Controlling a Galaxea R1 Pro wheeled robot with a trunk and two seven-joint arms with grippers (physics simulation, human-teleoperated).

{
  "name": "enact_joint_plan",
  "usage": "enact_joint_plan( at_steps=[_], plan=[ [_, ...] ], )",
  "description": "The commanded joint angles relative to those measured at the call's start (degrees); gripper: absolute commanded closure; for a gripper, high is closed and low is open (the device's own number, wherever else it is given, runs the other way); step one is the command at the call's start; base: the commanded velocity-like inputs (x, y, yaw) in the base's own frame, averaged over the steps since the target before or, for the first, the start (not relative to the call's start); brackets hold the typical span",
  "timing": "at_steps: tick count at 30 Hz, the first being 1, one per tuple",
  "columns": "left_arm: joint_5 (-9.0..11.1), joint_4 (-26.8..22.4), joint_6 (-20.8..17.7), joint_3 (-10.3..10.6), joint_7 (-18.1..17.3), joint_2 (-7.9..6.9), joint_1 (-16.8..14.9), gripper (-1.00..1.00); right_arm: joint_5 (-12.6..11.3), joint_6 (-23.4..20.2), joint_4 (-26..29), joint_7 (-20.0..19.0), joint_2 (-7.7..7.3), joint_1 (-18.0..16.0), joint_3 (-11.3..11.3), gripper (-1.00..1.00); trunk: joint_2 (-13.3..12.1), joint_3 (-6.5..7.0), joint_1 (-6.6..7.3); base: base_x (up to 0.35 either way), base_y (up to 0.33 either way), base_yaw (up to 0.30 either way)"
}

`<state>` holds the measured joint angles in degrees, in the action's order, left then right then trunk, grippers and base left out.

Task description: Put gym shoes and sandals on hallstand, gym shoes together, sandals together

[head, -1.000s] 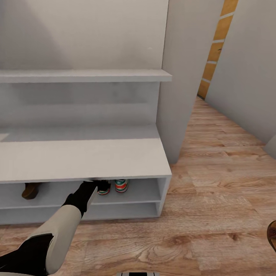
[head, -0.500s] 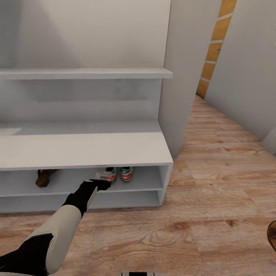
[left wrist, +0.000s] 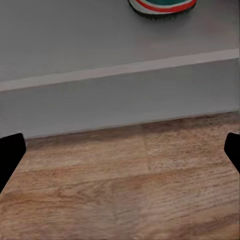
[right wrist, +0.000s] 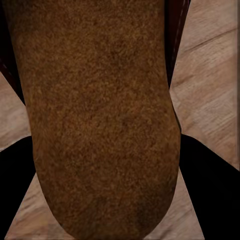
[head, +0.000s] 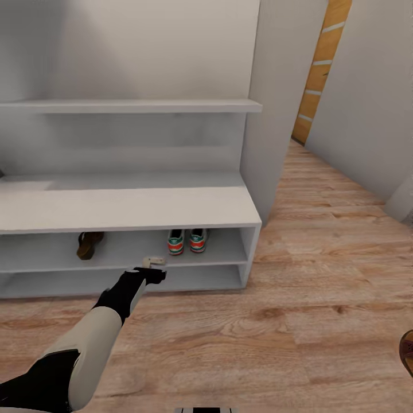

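Observation:
The two gym shoes (head: 176, 241) (head: 198, 240) stand side by side, heels outward, in the upper slot of the hallstand (head: 132, 209). One gym shoe heel (left wrist: 162, 6) shows in the left wrist view. A brown sandal (head: 89, 244) lies in the same slot, farther left. My left gripper (head: 154, 269) (left wrist: 120, 150) hangs open and empty over the corridor floor (head: 321, 275), just in front of the lower slot. The other sandal (right wrist: 95, 110) lies between the black fingers (right wrist: 210, 190) of my right gripper (right wrist: 107, 195), which is shut on it; its edge (head: 408, 350) peeks in at the head view's right.
A grey wall panel (head: 269, 115) rises at the hallstand's right end. Past it the corridor runs on toward an orange door (head: 318, 74). A long shelf (head: 132, 106) hangs above the hallstand's broad top.
My left gripper has come out of the upper slot and stands apart from the gym shoe, which now sits beside the other one. The whole view has pulled back from the hallstand.

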<state>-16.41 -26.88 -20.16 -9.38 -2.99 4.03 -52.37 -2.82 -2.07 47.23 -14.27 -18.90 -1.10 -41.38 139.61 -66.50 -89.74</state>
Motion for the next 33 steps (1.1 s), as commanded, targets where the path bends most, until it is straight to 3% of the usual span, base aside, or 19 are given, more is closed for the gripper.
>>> enact_joint_plan(
  at_steps=[1,5,10,17,20,22,24,25,27,29,32,33],
  plan=[
    [-0.55,-0.11,-0.24,-0.47,-0.40,0.05,-0.01,-1.00,-0.33,-0.22,0.05,-0.41,0.04,-0.04,-0.20,1.00,0.02,-0.04,0.05,-0.323,0.122,0.000],
    [-0.55,-0.58,1.05,-0.47,-1.12,-0.26,2.25,-1.00,-0.34,-0.22,0.05,-0.41,0.09,-0.04,-0.12,1.00,0.02,-0.04,0.05,-0.315,0.172,0.000],
    [-0.55,-0.93,8.95,-0.82,-3.64,-1.33,8.63,-1.00,-0.27,-0.22,-0.06,-0.44,0.11,-0.04,-0.11,1.00,0.02,-0.04,0.05,-0.292,0.181,0.000],
    [-0.55,-1.11,19.87,-1.04,-15.02,-5.02,17.61,-1.00,-0.22,-0.15,-0.30,-0.51,0.46,-0.04,-0.11,1.00,0.02,-0.04,0.05,-0.128,0.069,0.000],
    [-0.05,-0.86,25.05,-1.09,-21.30,-7.22,22.87,-1.00,-0.15,-0.09,-0.39,-0.56,0.88,-0.04,-0.05,1.00,0.02,-0.04,0.05,-0.024,0.012,0.000],
    [2.04,-0.59,28.80,-1.12,-25.90,-8.81,27.49,-1.00,-0.13,0.10,-0.73,-0.57,1.18,-0.04,-0.03,1.00,0.02,-0.04,0.05,-0.008,0.004,0.000],
    [5.63,-0.43,32.79,-1.12,-30.42,-10.76,32.02,-1.00,-0.15,0.51,-1.24,-0.58,1.32,-0.04,-0.02,1.00,0.02,-0.04,0.05,-0.003,0.002,0.000],
    [6.64,-0.40,33.82,-1.11,-31.54,-11.31,33.07,-1.00,-0.16,0.65,-1.31,-0.58,1.34,-0.04,-0.02,1.00,0.02,-0.04,0.05,-0.002,0.001,0.000],
    [10.71,-0.33,37.69,-1.09,-35.95,-13.33,36.79,-1.00,-0.18,1.14,-1.54,-0.58,1.38,-0.04,-0.02,1.00,0.02,-0.04,0.05,-0.001,0.000,0.000],
    [12.72,-0.31,39.23,-1.11,-38.07,-14.18,38.39,-1.00,-0.18,1.42,-1.60,-0.58,1.39,-0.04,-0.02,1.00,0.02,-0.04,0.05,0.000,0.000,0.000],
    [19.32,-0.29,41.72,-1.76,-42.34,-16.81,42.37,-1.00,-0.21,2.39,-1.68,-0.69,1.46,-0.04,-0.02,1.00,0.02,-0.04,0.05,0.000,0.000,0.000],
    [20.34,-0.29,41.91,-1.95,-42.71,-17.19,42.75,-1.00,-0.20,2.52,-1.68,-0.70,1.47,-0.04,-0.02,1.00,0.02,-0.04,0.05,0.000,0.000,0.000]
  ],
)
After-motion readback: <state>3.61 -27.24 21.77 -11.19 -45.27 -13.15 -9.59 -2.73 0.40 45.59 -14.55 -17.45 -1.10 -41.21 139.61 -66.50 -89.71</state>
